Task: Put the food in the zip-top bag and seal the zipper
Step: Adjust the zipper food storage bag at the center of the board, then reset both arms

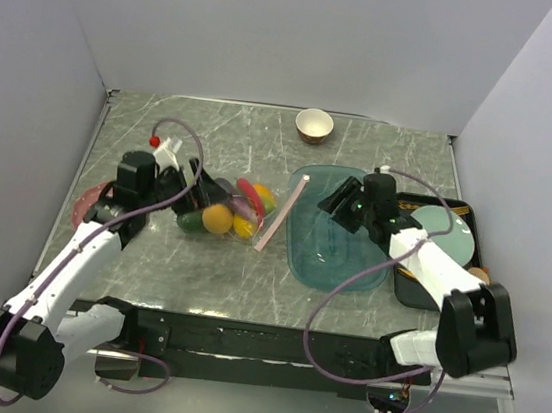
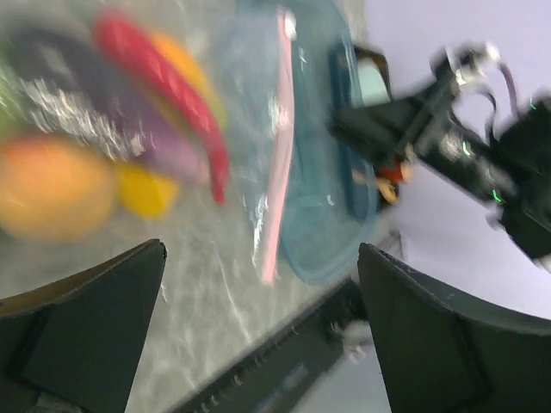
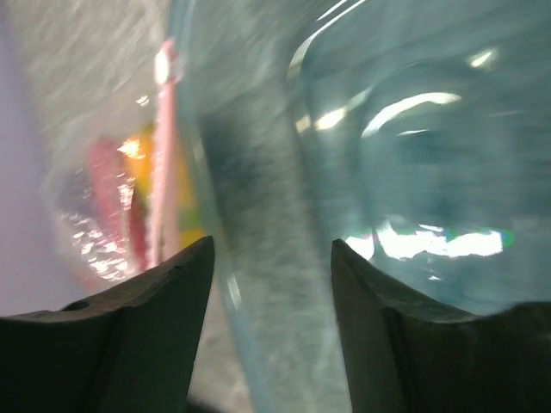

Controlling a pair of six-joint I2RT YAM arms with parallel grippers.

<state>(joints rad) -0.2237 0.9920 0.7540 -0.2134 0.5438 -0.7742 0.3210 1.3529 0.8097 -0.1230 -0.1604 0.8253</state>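
Left of centre on the marbled table (image 1: 214,134): the zip-top bag (image 1: 269,198), lying flat, with the food (image 1: 221,214) bunched inside toward its left end. Along the bag's right edge, the zipper (image 1: 281,212), just beside the left rim of the teal tray (image 1: 325,258). Hard to judge the zipper as sealed or gaping; possibly closed, going by its straight line from above.

At the bag's left end, the left gripper (image 2: 260,254), spread wide and holding nothing, well above the plastic. From its wrist camera, only smeared colour: a red chili (image 2: 164,77), an orange blob (image 2: 47,185) and a purple piece (image 2: 138,129), all blurred. From above, the bag's left end partly hidden behind the left arm.

Over the teal tray's far part, the right gripper (image 3: 271,245), fingers apart with nothing between them, above bare teal plastic.

Near the back wall, a small bowl (image 1: 313,123). At the right, a black tray (image 1: 402,288), partly covered by the right arm.
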